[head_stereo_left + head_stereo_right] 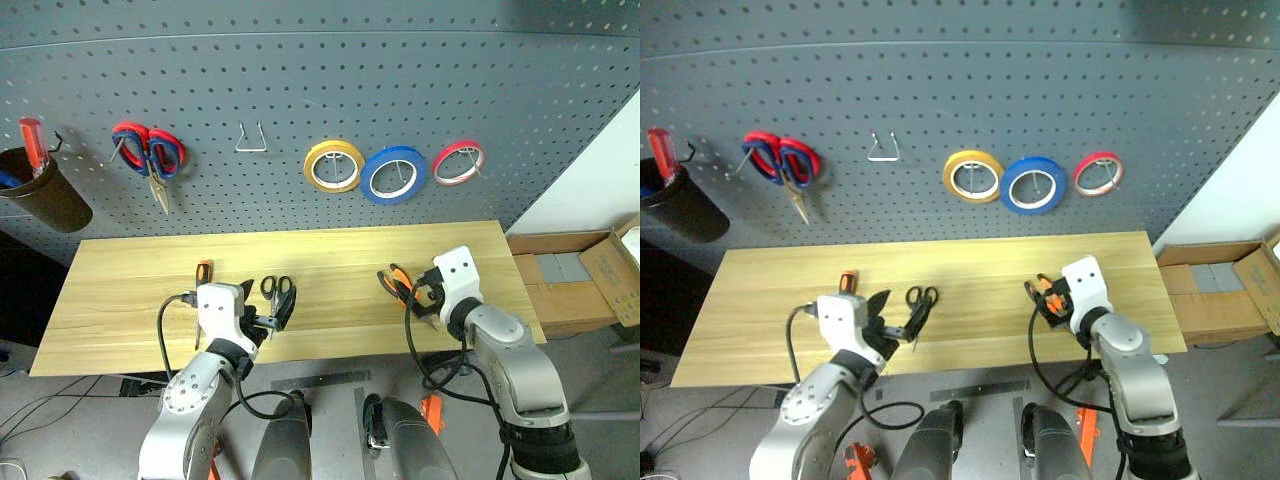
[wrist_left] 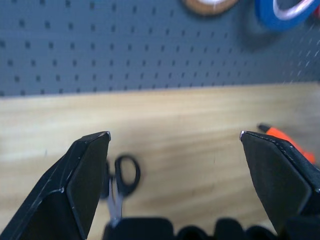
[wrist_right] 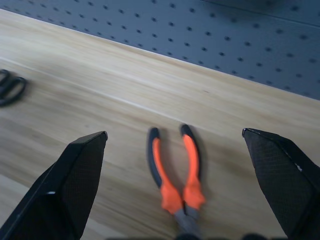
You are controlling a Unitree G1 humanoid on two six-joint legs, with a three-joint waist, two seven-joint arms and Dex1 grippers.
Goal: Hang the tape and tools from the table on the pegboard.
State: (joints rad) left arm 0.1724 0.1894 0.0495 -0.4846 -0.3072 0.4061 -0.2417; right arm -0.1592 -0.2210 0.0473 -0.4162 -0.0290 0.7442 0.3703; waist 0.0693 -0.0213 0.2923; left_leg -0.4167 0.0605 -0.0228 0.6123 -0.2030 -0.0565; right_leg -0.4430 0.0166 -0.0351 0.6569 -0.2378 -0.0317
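The blue tape (image 1: 393,174) hangs on a hook of the grey pegboard (image 1: 300,80), between a yellow roll (image 1: 334,165) and a thin red roll (image 1: 458,162). Three tools lie on the wooden table (image 1: 340,250): black-handled scissors (image 1: 279,290), orange-handled pliers (image 3: 175,170) and a slim screwdriver (image 1: 203,271) with an orange-and-black handle. My left gripper (image 2: 175,135) is open and empty, hovering just in front of the scissors (image 2: 122,177). My right gripper (image 3: 174,132) is open and empty above the near end of the pliers (image 1: 397,283).
Red-and-blue scissors (image 1: 148,152) and a bare wire hook (image 1: 251,140) are on the pegboard's left part. A dark cup (image 1: 45,195) holding a red-handled screwdriver hangs at far left. Cardboard boxes (image 1: 580,280) stand right of the table.
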